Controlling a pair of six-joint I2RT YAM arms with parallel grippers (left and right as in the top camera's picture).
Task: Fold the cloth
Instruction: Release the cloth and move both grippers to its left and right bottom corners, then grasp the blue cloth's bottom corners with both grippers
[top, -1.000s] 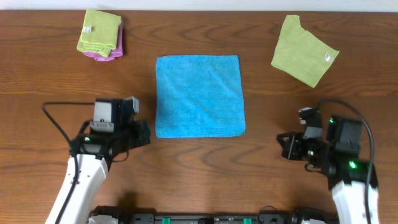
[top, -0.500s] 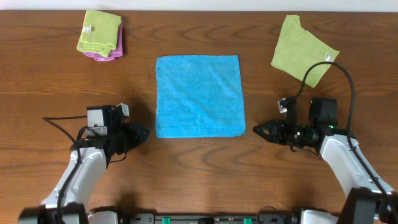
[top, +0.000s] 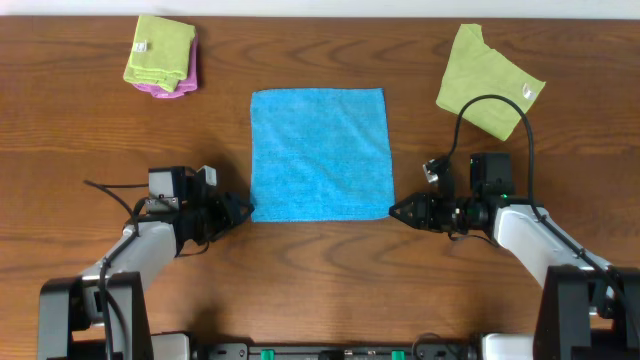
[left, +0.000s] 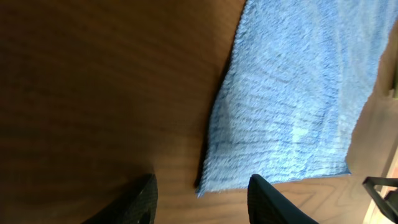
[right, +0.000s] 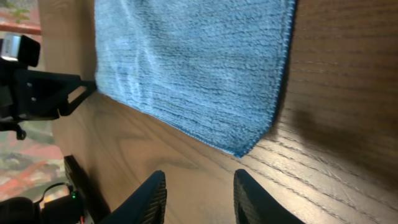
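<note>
Sky-blue square microfibre cloth (top: 320, 152) is lying flat mid-way on the brown wooden table (top: 300, 280) | left gripper (top: 244, 209) is sitting at its near-left corner, jaws spread, empty | right gripper (top: 396, 211) is facing its near-right corner, jaws spread, empty

The cloth (top: 320, 152) is bright sky blue all over, its pile faintly ribbed in fine lines. The table (top: 80, 140) under it is dark reddish-brown wood with streaky grain. Up and left of the cloth, a folded lime-green cloth (top: 160, 48) lies on a purple cloth (top: 191, 72) (only a pinkish edge shows). Up and right of it is a second lime-green cloth (top: 485, 80) with a white tag (top: 524, 92). The left gripper (top: 240, 210) and right gripper (top: 398, 211) are black.
</note>
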